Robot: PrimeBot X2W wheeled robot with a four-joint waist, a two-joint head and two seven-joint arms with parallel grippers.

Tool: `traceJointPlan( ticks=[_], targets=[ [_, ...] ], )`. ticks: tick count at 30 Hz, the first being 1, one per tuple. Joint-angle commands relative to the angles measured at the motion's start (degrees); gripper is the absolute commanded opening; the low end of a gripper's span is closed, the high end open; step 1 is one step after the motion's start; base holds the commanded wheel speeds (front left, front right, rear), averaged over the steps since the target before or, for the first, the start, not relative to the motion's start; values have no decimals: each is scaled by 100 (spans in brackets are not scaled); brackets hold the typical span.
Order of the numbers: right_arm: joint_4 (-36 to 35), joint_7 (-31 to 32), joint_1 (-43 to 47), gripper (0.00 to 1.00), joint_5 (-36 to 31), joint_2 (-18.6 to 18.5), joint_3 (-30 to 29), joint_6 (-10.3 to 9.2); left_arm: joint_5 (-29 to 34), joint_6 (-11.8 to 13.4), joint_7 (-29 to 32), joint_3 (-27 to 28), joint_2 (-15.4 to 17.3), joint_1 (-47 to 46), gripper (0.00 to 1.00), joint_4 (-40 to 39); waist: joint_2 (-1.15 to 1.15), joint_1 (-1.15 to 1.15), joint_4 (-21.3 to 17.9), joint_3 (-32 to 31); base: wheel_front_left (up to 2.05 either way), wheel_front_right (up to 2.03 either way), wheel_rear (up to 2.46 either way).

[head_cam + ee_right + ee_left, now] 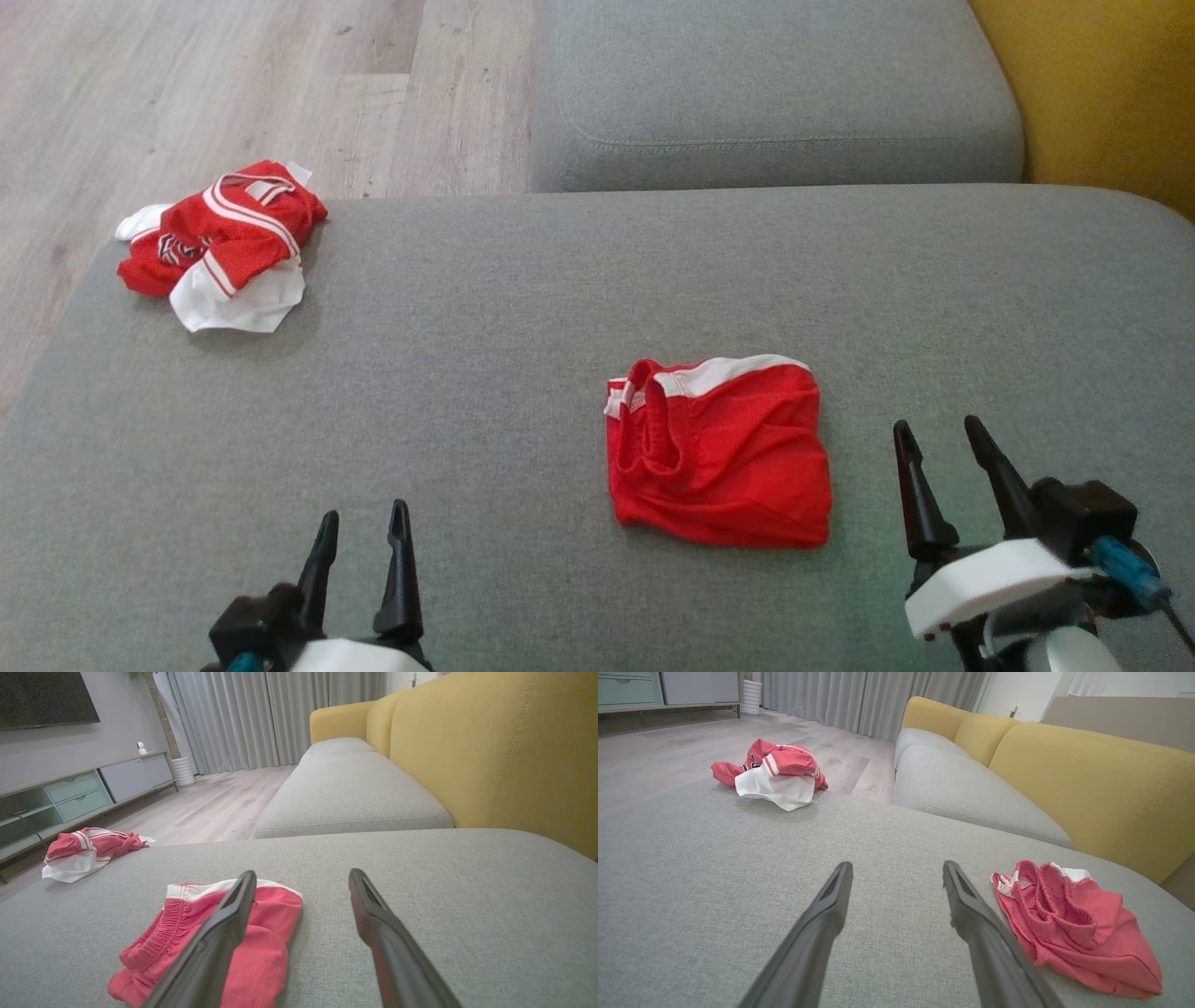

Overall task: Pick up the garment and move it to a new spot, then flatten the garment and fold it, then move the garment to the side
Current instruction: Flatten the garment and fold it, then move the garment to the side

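Red shorts with white trim (719, 448) lie folded into a rough square on the grey sofa cushion (523, 308), right of centre; they also show as the red shorts (1069, 924) and the red shorts (224, 938) in the wrist views. My left gripper (362, 534) is open at the lower left, well left of the shorts, nothing between its fingers. My right gripper (941, 445) is open just right of the shorts, apart from them and empty.
A crumpled red and white jersey (224, 243) sits at the cushion's far left corner, near the edge over the wood floor (187, 84). A second grey seat cushion (775, 93) lies beyond, with the yellow backrest (1111, 93) on the right.
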Motion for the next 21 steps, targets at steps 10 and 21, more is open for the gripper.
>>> traceJointPlan(
  ticks=[10, 21],
  targets=[
    [-65, -77, -35, 100, -61, -28, 160, 39, 39, 48, 7, 170, 139, -211, 100, -160, 0, 1, 26, -48, 0, 0, 0],
    [49, -50, -13, 100, 10, -28, 209, 39, 64, 98, 85, 129, 231, -196, 100, -181, 0, 1, 28, -92, 0, 0, 0]
  ],
)
